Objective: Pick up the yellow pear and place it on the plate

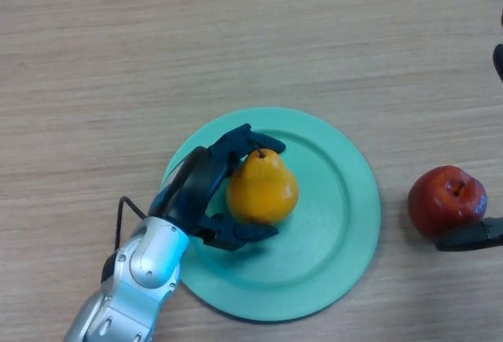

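The yellow pear (262, 188) is over the left middle of the green plate (338, 200), stem pointing up the view. My left hand (200, 189) comes in from the lower left and is curled round the pear, fingers at its top and thumb at its bottom. I cannot tell whether the pear rests on the plate or is held just above it. My right hand (475, 236) shows only as dark parts at the right edge, one beside a red apple.
A red apple (446, 200) lies on the wooden table (236, 35) to the right of the plate. A dark part of the right hand (498, 59) also shows at the upper right edge.
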